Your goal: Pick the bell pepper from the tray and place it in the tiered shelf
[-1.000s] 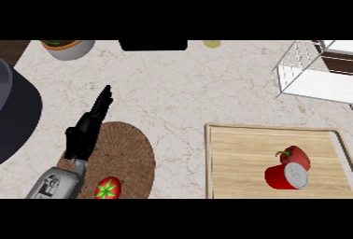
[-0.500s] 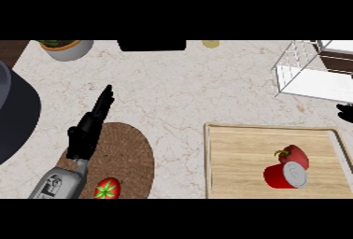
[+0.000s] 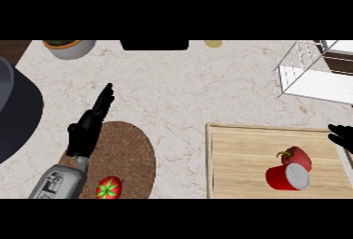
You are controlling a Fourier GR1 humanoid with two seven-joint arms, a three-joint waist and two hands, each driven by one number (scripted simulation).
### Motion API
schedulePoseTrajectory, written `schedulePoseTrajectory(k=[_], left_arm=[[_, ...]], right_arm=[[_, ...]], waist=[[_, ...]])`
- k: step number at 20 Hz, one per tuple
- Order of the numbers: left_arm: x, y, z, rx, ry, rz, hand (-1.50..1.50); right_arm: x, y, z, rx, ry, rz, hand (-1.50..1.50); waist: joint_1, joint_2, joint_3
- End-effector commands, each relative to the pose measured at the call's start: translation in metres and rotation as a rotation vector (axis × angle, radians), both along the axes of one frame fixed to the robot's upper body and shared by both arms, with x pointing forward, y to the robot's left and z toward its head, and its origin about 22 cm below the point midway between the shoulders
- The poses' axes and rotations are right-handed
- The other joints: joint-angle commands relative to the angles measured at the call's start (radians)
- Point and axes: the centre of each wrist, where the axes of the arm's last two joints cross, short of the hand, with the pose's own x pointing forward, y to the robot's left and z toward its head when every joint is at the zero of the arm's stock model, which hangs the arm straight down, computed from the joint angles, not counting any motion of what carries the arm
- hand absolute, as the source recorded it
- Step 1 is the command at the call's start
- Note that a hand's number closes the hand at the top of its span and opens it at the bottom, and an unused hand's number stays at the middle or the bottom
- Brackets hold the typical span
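On marble counter (image 3: 193,93), tray (image 3: 238,154) holds bell pepper (image 3: 297,157).

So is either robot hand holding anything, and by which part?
Nothing is held. The left robot hand rests open; the right robot hand, at the view's edge, is apart from the bell pepper.

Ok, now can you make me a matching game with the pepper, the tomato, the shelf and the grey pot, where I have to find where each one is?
Things:
1. pepper
2. tomato
3. shelf
4. grey pot

Places:
A. on the round brown mat
B. at the back, on the left
C. on the wooden tray
D. at the back, on the right

Right pairs: 1-C, 2-A, 3-D, 4-B.
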Motion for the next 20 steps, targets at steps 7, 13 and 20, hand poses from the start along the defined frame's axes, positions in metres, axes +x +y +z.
schedulePoseTrajectory(k=[7,13,20], left_arm=[[0.011,-0.009,0.003,0.0,0.003,-0.008,0.0],[-0.01,-0.017,0.015,-0.017,0.003,-0.004,0.0],[-0.012,0.015,0.004,-0.005,0.003,-0.012,0.0]], right_arm=[[0.002,0.014,-0.025,0.006,-0.01,-0.029,-1.5],[-0.015,0.011,-0.033,-0.005,-0.015,-0.071,-1.5],[-0.015,0.014,-0.021,-0.04,-0.008,-0.082,-1.5]], waist=[[0.008,0.003,0.0],[0.008,0.001,0.0],[0.008,0.001,0.0]])
